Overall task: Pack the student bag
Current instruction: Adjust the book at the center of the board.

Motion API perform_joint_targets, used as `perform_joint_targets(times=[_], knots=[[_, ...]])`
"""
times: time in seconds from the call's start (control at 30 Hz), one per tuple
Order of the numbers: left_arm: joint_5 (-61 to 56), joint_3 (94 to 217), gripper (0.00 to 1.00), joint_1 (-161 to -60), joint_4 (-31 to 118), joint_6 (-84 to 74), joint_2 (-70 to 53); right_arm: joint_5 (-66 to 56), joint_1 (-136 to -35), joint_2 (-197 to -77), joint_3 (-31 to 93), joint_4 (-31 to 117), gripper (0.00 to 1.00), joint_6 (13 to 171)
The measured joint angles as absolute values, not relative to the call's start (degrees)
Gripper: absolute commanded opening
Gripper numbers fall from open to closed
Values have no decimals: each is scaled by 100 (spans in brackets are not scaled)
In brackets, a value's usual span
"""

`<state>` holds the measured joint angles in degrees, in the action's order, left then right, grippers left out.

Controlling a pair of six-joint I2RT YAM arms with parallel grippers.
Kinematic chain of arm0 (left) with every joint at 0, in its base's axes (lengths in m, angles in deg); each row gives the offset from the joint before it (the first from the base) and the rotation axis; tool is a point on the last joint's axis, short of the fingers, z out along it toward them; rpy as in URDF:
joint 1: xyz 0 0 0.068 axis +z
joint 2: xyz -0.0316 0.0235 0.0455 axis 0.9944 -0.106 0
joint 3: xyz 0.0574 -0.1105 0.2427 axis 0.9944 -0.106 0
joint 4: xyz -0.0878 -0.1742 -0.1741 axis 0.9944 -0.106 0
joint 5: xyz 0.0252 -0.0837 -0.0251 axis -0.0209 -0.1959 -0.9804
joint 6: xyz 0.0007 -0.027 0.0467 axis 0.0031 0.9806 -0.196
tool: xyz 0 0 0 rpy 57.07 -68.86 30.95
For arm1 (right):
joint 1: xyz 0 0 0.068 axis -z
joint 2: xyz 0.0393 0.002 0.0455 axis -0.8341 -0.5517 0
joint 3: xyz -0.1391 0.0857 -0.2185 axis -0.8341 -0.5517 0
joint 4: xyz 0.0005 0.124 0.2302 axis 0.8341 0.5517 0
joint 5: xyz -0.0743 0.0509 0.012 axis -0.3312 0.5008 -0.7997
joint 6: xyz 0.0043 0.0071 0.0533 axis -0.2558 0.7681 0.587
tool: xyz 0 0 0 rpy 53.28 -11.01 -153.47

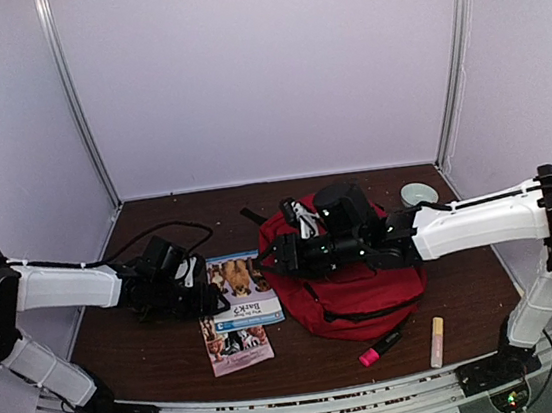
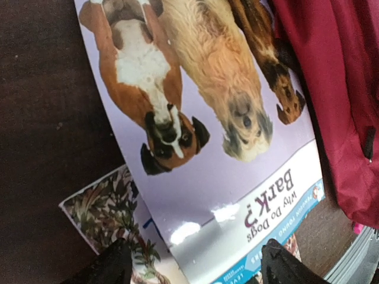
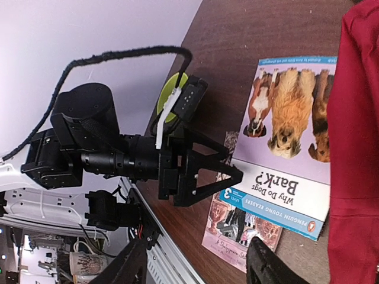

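Student bag: the large soft red fabric backpack (image 1: 357, 292) lies slumped on the dark brown bench (image 1: 152, 343). Its top end is hidden under the right arm, so I cannot tell how far the opening gapes.

Thing to pack: a thin lilac-covered dog picture book (image 1: 248, 292) lies flat just beside the backpack's left flank. It rests on a second paperback with a leafy cover (image 1: 238, 347), which pokes out on the side away from the backpack.

Left end effector (image 2: 195, 266): released. The jaws stand wide apart over the title end of the dog picture book and grasp nothing.

Right end effector (image 3: 198, 266): jaws parted and nothing between them. It hovers at the backpack's left upper edge and looks down on the books.

Key relation: the backpack lies to the right of the left end effector, with the dog picture book between the two. The book's long axis runs roughly along the backpack's left flank, title end toward the arm bases.

Nearer arm: the left is nearer the book and the right is nearer the backpack's mouth.

Judgement: the left would likely pinch the book's edge and carry it rightward, while the right holds the opening.

Other loose items: a pink marker (image 1: 379, 348) and a pale yellow stick (image 1: 438, 341) lie on the backpack's near side.
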<state>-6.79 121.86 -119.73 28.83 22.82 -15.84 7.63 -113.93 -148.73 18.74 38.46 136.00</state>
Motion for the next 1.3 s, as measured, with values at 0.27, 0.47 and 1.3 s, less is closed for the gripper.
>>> perform_joint_targets(times=[0.27,0.47,1.3], knots=[[-845,12194,67,-11946,3980,2756,-2189,452,-11561,-16324,2237,3581,65,14748],[-876,12050,43,-11946,4300,2894,-2252,-94,-11524,-16589,2633,3704,68,15244],[-1267,12057,0,-11627,5110,2638,-2790,703,-10722,-18888,8503,7835,70,12038]])
